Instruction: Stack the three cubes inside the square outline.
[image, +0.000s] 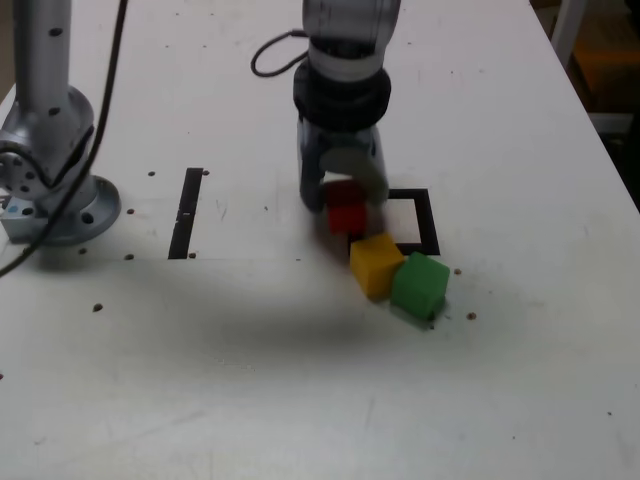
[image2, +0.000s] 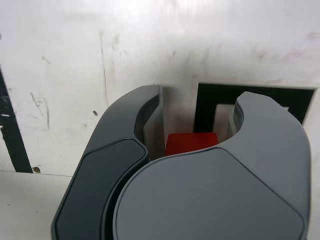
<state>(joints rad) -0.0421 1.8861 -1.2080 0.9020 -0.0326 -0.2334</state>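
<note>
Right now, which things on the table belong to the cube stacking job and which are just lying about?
Job: red cube, yellow cube, green cube, square outline, gripper.
Lying about: black strip.

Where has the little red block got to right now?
In the exterior view, the red block sits between the tool's jaws at the black square outline's left edge, just behind the yellow block.
</note>
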